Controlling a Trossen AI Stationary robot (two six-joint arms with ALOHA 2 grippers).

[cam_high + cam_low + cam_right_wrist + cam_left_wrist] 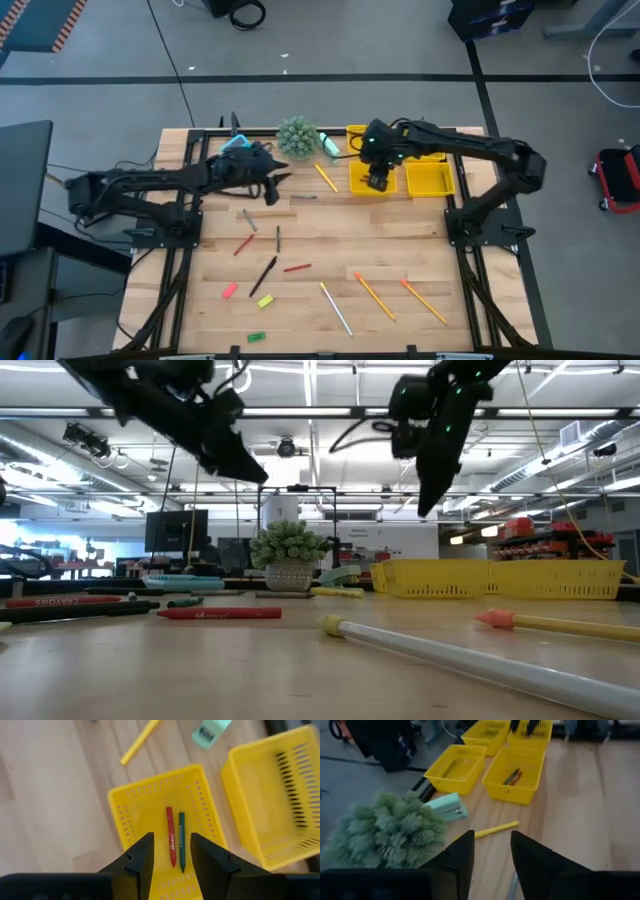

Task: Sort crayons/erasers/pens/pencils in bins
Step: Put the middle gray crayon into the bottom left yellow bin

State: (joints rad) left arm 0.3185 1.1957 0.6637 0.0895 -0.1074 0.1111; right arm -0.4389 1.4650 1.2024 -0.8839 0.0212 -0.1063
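My right gripper (375, 181) hangs open over a yellow bin (135, 805), its fingers pointing steeply down with nothing between them. In that bin lie a red crayon (171, 842) and a green one (182, 842). My left gripper (272, 187) is open in the air beside the potted plant (297, 137), empty, above a yellow pencil (495, 829). Pens (263, 275), red crayons (297, 268), erasers (230, 291) and more pencils (374, 296) lie flat on the near half of the table. Three other bins (430, 180) stand beside the first.
A pale green stapler (447, 806) lies between the plant and the bins. A blue calculator (238, 143) sits at the far left. A grey pen (305, 197) lies near my left gripper. The table's middle strip between the arms holds a yellow pencil and a grey pen.
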